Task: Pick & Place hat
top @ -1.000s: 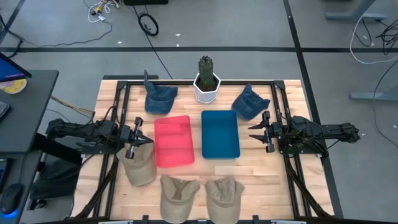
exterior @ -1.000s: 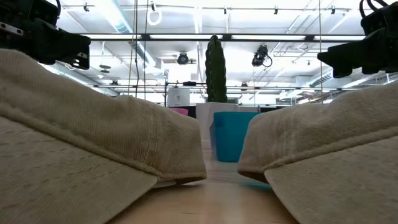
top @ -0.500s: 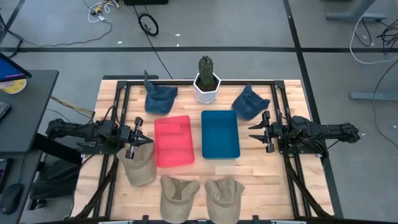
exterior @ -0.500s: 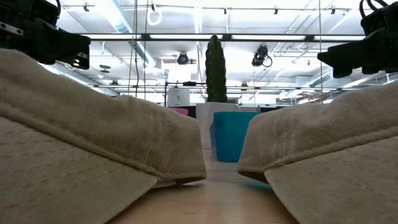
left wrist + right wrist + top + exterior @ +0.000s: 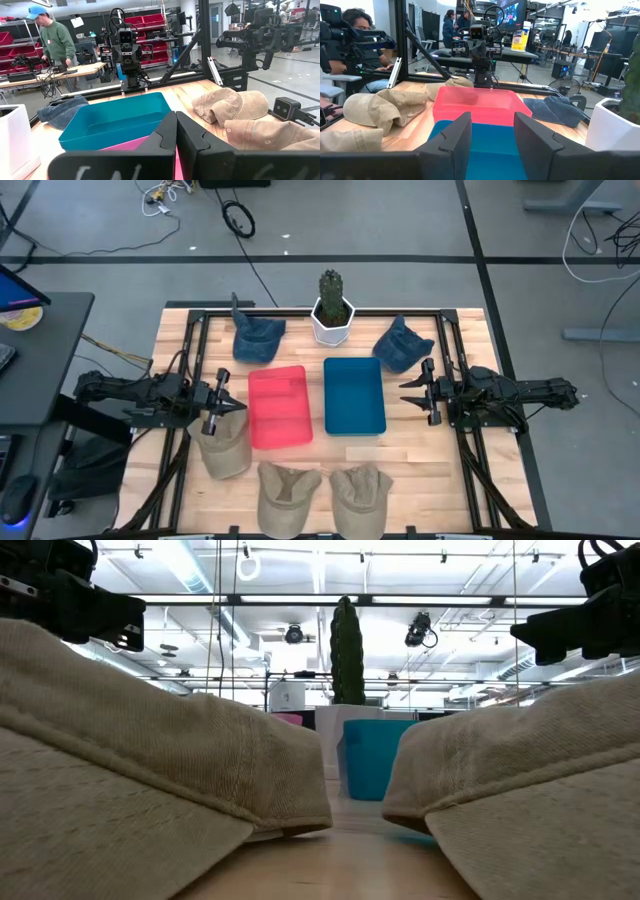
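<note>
Five hats are laid around two bins at frame ctr for sorting: tan hat (image 5: pixel 224 450) lower left, two more along bottom edge, two blue hats upper ctr. Left gripper (image 5: pixel 222 408), fingers together, is parked just above tan hat; nothing held. Right gripper (image 5: pixel 417 390), fingers apart, is parked right of teal bin (image 5: pixel 354 395). Vs. earlier frames: no change noted.

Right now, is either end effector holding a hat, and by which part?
Nothing is held. The left end effector is shut empty; the right end effector is open.
</note>
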